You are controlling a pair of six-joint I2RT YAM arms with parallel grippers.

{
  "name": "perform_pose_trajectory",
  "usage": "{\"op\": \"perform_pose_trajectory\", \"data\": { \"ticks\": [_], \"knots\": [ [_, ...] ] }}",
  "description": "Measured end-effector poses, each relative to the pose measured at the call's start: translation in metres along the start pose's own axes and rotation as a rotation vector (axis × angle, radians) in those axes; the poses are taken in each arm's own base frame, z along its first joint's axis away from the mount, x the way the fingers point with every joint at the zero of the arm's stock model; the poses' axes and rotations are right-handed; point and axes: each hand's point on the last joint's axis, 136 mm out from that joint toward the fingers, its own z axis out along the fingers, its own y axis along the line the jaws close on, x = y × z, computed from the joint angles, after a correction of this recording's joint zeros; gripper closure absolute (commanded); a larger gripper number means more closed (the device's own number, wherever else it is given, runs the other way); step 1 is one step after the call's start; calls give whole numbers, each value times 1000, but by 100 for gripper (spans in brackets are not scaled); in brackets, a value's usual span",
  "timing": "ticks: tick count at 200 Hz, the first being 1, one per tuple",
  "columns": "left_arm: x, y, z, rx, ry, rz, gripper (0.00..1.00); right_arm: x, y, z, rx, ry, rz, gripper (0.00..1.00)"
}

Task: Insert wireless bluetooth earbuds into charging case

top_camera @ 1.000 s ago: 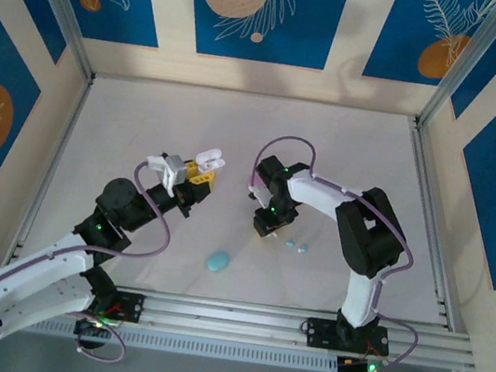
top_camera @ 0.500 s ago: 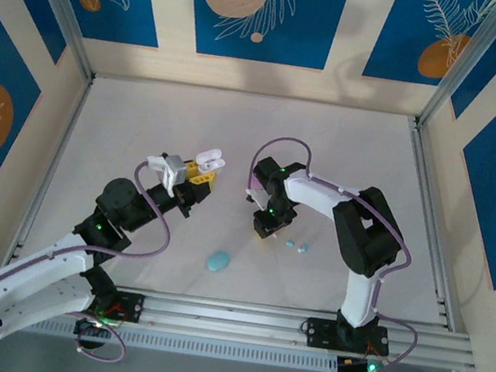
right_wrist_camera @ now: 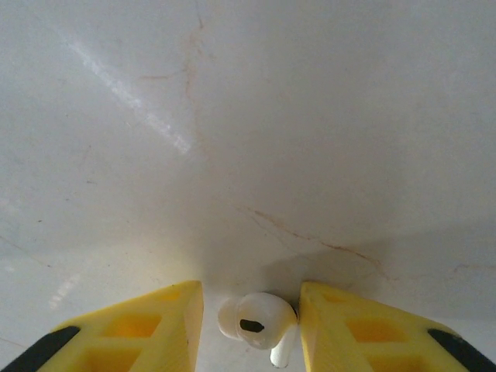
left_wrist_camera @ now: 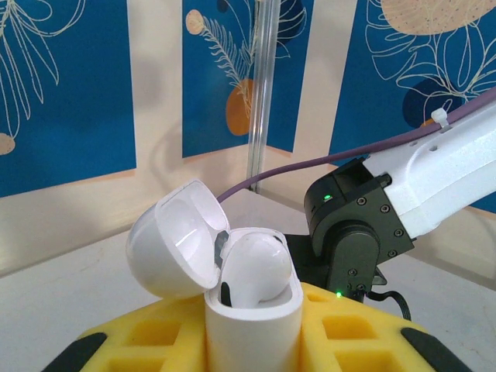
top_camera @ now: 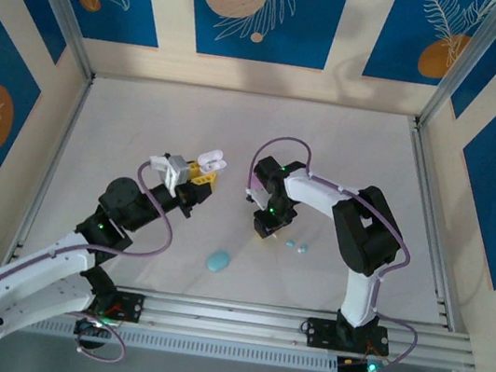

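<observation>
Clamped in left pincer [left_wrist_camera: 252, 329]: white charging case [left_wrist_camera: 252, 314], lid open, white earbud [left_wrist_camera: 256, 267] inside. Between right pincer [right_wrist_camera: 252, 310] fingers, near tabletop [right_wrist_camera: 248, 116]: second earbud [right_wrist_camera: 262, 318]; clamped or not, cannot tell.

White case [left_wrist_camera: 252, 329]: base cut off at view's lower edge. White earbud [right_wrist_camera: 260, 319]: stem end cut off. Cyan earbuds [top_camera: 296, 246]: possibly two, too small.

White arms [top_camera: 36, 271], black joints [top_camera: 119, 196], purple cables [top_camera: 285, 140], green lights [top_camera: 274, 212], yellow claw fingers [right_wrist_camera: 128, 325].

Glossy white plastic charging case [left_wrist_camera: 252, 333], glossy earbud [right_wrist_camera: 260, 318], matt scuffed table [right_wrist_camera: 232, 116]
</observation>
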Motion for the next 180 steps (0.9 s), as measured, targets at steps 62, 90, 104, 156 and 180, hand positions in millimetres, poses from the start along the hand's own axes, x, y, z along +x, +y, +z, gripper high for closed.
{"op": "perform_pose_trajectory", "data": {
  "ticks": [62, 90, 104, 156, 180],
  "knots": [
    [0, 0, 0, 3, 0, 0, 73, 0, 0, 0, -11, 10, -15, 64],
    [0, -1, 0, 5, 0, 0, 73, 0, -2, -1, -25, 13, -7, 66],
    [0, -1, 0, 5, 0, 0, 72, 1, -1, -1, -31, 15, -6, 65],
    [0, -1, 0, 5, 0, 0, 73, 5, 4, -2, -61, 30, -10, 60],
    [0, -1, 0, 5, 0, 0, 73, 11, 6, -1, -68, 55, -9, 61]
  ]
}}
